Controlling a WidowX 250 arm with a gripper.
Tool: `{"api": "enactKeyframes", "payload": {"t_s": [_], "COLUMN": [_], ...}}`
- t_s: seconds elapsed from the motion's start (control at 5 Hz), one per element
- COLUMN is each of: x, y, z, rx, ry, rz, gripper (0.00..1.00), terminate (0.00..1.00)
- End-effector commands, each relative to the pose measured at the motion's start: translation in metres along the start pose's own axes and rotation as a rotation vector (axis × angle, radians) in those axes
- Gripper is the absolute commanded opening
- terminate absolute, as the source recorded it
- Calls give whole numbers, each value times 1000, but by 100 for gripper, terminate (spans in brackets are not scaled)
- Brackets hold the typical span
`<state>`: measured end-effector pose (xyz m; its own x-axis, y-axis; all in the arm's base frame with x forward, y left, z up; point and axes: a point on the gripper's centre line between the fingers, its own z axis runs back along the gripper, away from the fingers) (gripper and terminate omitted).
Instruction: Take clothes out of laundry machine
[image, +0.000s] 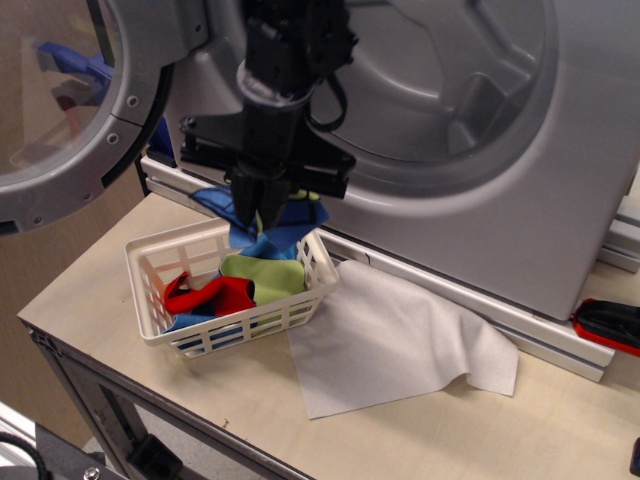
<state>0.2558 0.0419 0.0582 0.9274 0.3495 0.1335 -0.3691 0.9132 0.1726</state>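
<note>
The grey laundry machine (520, 200) fills the back, its round transparent door (70, 100) swung open to the left. My black gripper (262, 208) hangs just above the white slatted basket (160, 300), shut on a bundle of blue cloth with a small lime-green bit up by the fingers. The basket holds a lime-green cloth (265, 275), blue cloth and a red cloth (215, 295). The drum mouth (440, 90) shows no clothes.
A large pale grey sheet (395, 340) lies flat on the wooden table (100, 290) right of the basket. A red and black object (608, 325) sits at the right edge. The table's front edge runs below the basket.
</note>
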Motion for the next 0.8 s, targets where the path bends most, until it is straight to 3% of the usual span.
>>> {"api": "enactKeyframes", "payload": {"t_s": [0.0, 0.2, 0.4, 0.6], "x": [21, 26, 26, 24], "y": [13, 7, 4, 0], "z": [-32, -48, -48, -38], "rx": [-49, -84, -93, -74], "ry": [-36, -38, -51, -45], "rz": [-82, -100, -79, -63], "gripper": [0, 0, 100, 100], "terminate": [0, 0, 0, 0]}}
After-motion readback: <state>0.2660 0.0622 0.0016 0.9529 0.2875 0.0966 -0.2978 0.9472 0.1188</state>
